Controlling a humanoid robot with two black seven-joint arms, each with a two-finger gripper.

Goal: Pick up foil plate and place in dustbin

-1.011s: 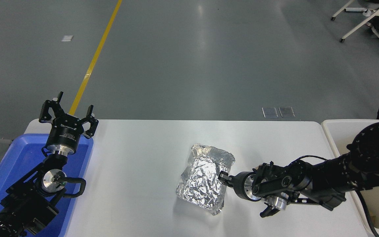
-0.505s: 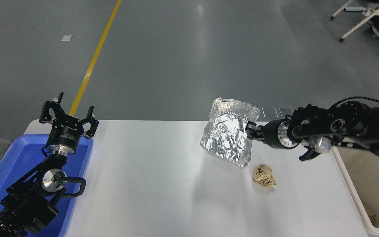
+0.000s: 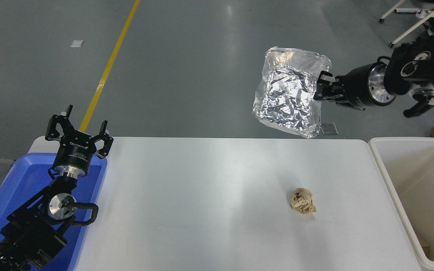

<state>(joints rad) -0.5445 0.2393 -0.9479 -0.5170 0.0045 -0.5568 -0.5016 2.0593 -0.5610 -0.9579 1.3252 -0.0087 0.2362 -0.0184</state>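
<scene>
The crinkled silver foil plate (image 3: 288,92) hangs high in the air above the table's far edge, tilted so its hollow side faces the camera. My right gripper (image 3: 321,87) is shut on its right rim, with the arm reaching in from the upper right. The off-white dustbin (image 3: 390,180) stands at the table's right end, below and to the right of the plate. My left gripper (image 3: 77,128) is parked open at the lower left, over the blue tray.
A small crumpled tan paper ball (image 3: 303,201) lies on the white table (image 3: 202,210) right of centre. A blue tray (image 3: 9,195) sits at the left end. Chair legs (image 3: 409,22) show at the top right on the grey floor.
The right gripper has lifted the foil plate off the table, carrying it up and to the right. The paper ball, earlier hidden by the arm, now lies in plain view. The left arm stayed still.
</scene>
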